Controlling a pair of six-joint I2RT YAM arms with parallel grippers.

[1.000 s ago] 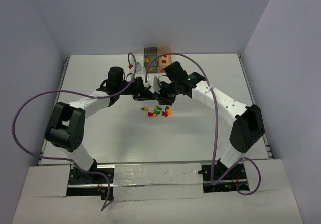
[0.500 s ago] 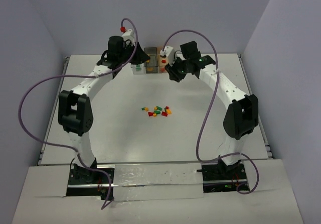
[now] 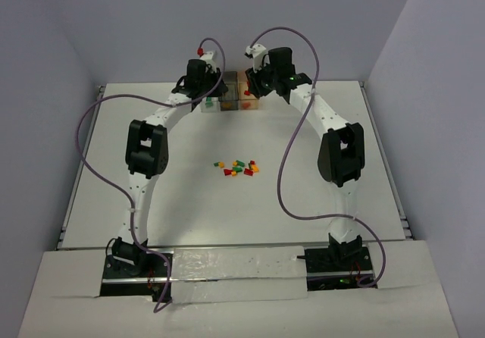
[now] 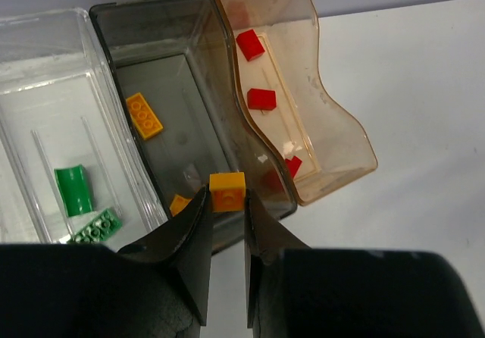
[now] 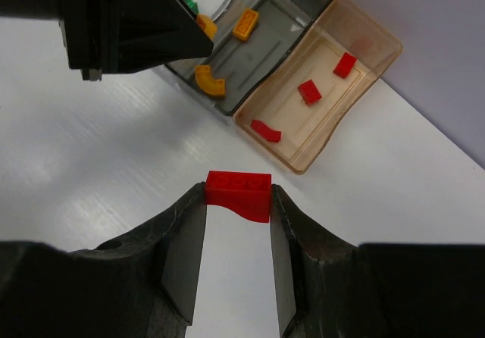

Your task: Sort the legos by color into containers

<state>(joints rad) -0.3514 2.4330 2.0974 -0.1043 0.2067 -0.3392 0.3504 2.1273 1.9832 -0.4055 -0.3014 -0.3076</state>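
Three boxes stand in a row at the table's far edge: clear (image 4: 38, 103), smoky dark grey (image 4: 163, 35) and orange-tinted (image 4: 333, 126). The clear box holds green legos (image 4: 74, 190), the grey one orange-yellow legos (image 4: 144, 116), the orange one red legos (image 4: 261, 98). My left gripper (image 4: 226, 195) is shut on an orange-yellow brick (image 4: 227, 189) over the grey box's near end. My right gripper (image 5: 238, 199) is shut on a red brick (image 5: 239, 194), held above the table just short of the orange box (image 5: 379, 57). A loose pile of legos (image 3: 236, 167) lies mid-table.
Both arms reach far forward, and their grippers (image 3: 211, 95) (image 3: 255, 89) sit close together over the boxes. The left gripper's body (image 5: 129, 20) fills the top left of the right wrist view. The back wall rises right behind the boxes.
Both arms have swung from the mid-table pile out to the boxes at the far edge, each carrying its brick. The pile has not moved.
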